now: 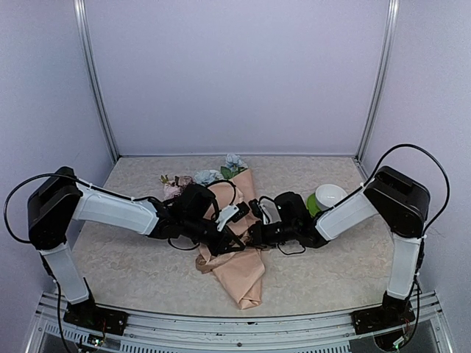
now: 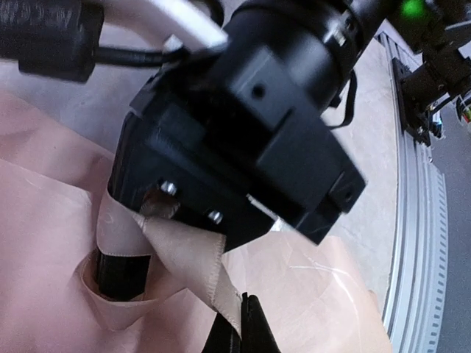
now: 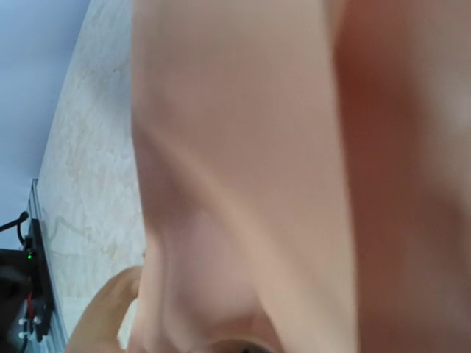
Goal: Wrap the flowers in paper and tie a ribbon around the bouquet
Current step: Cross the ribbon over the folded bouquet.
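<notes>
The bouquet (image 1: 243, 268) lies on the table with its narrow tail toward me. The flowers (image 1: 208, 176) show above the rim of the peach paper (image 2: 316, 294). Both grippers meet over its middle. My left gripper (image 2: 246, 325) is shut on the beige ribbon (image 2: 188, 254), pinching its edge at the fingertips. From there the ribbon runs up and loops round the black fingers (image 2: 121, 276) of my right gripper (image 1: 256, 219), which look shut. I cannot tell whether ribbon is caught between them. Blurred peach material fills the right wrist view and hides its own fingers.
A green and white bowl (image 1: 326, 197) stands at the right, just behind my right arm. The metal frame rail (image 1: 243, 323) runs along the table's near edge. Grey walls close in the back and both sides.
</notes>
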Robot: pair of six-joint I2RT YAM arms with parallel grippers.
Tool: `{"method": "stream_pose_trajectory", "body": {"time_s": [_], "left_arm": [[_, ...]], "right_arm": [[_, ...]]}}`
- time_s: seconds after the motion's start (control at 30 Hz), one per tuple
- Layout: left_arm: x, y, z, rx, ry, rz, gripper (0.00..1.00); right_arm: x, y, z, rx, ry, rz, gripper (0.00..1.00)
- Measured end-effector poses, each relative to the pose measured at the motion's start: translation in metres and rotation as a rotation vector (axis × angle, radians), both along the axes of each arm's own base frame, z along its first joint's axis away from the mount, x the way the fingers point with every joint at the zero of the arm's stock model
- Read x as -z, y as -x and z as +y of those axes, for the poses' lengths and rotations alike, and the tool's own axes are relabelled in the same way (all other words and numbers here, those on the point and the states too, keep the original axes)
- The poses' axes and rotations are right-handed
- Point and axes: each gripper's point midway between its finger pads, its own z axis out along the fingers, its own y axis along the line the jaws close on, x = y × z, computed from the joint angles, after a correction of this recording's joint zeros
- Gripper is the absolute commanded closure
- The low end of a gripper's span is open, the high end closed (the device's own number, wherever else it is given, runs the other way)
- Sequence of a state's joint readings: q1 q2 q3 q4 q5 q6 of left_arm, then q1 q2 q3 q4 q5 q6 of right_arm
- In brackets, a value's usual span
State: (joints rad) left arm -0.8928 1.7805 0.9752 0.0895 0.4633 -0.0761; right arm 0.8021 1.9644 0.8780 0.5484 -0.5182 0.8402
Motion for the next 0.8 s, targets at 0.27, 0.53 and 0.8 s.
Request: {"method": "stream_pose_trajectory", "body": {"time_s": [0.27,0.53,0.8], "left_arm": [[0.044,0.007,0.012,-0.01,-0.159,-0.005,1.0],[0.061,0.009,0.014,-0.012,-0.237,-0.042,1.0],[0.061,0.009,0.014,-0.008,-0.243,-0.056,1.0]], "right_arm": [[-0.013,0.013,-0.017,0.006,0.004,0.024,1.0],[-0.015,0.047,-0.051,-0.004,0.066,0.065,1.0],[-0.047,0.055,-0.067,-0.028,0.124,-0.005,0.98]]}}
